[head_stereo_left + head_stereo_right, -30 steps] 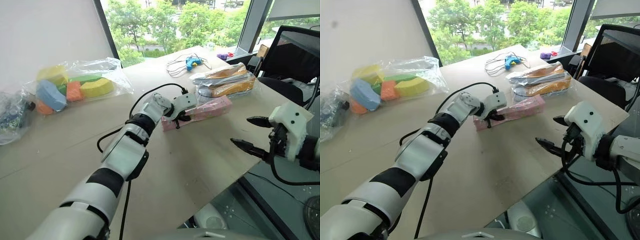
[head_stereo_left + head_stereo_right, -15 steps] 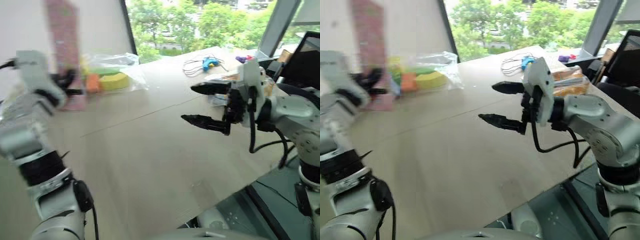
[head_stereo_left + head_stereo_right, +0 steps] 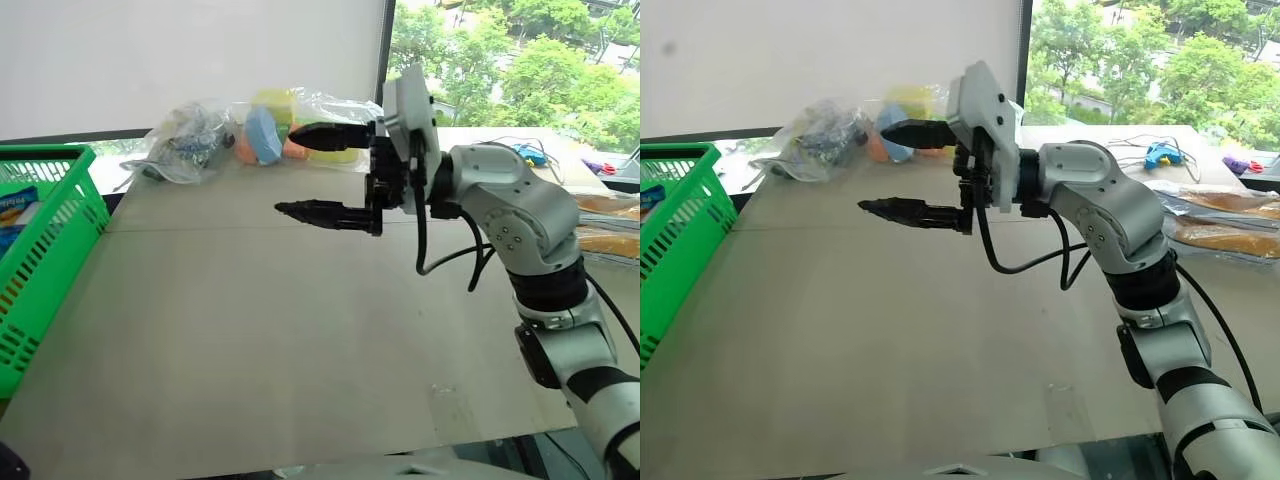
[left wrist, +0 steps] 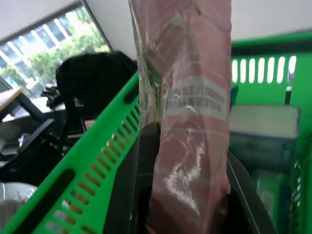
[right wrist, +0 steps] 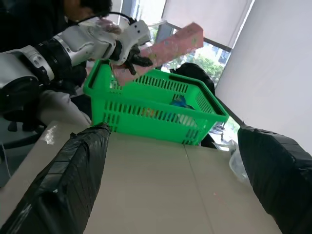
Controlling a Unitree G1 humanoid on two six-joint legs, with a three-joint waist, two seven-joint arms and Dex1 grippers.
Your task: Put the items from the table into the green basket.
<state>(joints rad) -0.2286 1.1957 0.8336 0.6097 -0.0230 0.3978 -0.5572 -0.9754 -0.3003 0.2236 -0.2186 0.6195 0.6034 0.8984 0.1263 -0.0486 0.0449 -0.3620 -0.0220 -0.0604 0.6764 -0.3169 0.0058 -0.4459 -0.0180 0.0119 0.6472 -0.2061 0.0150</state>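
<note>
table [image 3: 250, 340] near edge bare | right gripper [image 3: 318, 170] fingers spread wide, holding nothing, level over mid-table | green basket [image 3: 40, 260] at table's left end, cut off by frame edge | left gripper [image 5: 130, 57] clamped on long pink box [image 5: 163, 48] above basket, fingers half hidden by wrap | bags of foam shapes [image 3: 265, 135] far edge; dark bits hard to make out
</note>
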